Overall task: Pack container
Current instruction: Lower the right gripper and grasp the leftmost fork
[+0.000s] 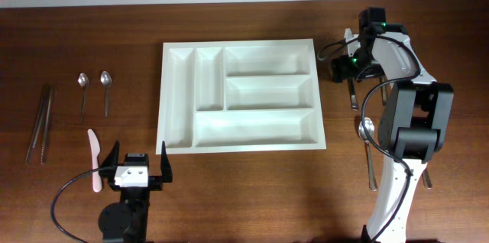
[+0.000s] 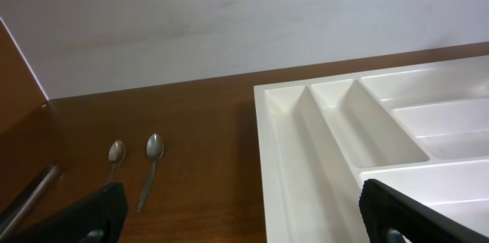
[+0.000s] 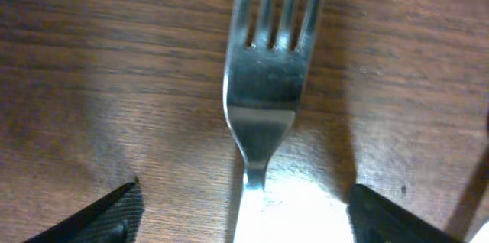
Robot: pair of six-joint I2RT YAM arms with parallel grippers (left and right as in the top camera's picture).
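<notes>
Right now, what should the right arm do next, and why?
Probably close the right gripper on the fork: its open fingers already straddle the fork's neck, and the tray is empty.

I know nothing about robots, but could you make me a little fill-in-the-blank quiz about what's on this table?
The white container has ___ compartments.
Every one of them is ___.
The right gripper stands open, its fingers either side of a metal ___ lying on the table.
Left of the container, ___ small spoons lie side by side.
Missing words: five; empty; fork; two.
</notes>
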